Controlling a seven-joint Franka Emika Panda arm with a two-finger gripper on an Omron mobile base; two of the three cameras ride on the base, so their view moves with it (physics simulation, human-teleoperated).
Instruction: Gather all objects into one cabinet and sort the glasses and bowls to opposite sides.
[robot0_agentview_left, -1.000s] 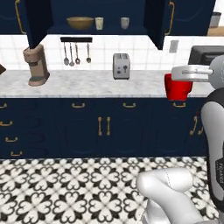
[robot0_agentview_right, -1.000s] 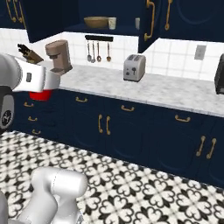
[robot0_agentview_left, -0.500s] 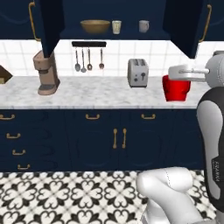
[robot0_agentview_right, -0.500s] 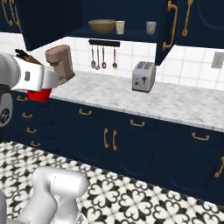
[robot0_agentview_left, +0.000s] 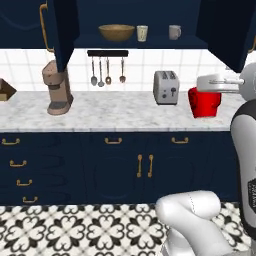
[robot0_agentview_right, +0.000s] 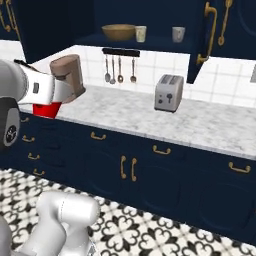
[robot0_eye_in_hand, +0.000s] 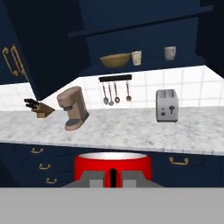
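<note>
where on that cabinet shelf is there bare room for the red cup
Bare shelf lies right of the grey-white mug and between it and the cream mug. It is crowded on the left, where the wooden bowl sits close beside the cream mug.

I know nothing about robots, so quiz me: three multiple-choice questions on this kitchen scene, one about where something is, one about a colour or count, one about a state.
1. Where is the wooden bowl?
A. on the counter
B. on the cabinet shelf
C. on the floor

2. How many mugs stand on that shelf?
A. two
B. none
C. five

3. What is the pincer doing?
A. hanging open
B. gripping the toaster
C. shut on the red cup

Answers:
1. B, it sits at the shelf's left end, beside the mugs.
2. A, a cream one and a grey-white one.
3. C, the hand view shows the fingertips closed on the cup's handle, and it rides with the arm in front of the counter.
</note>
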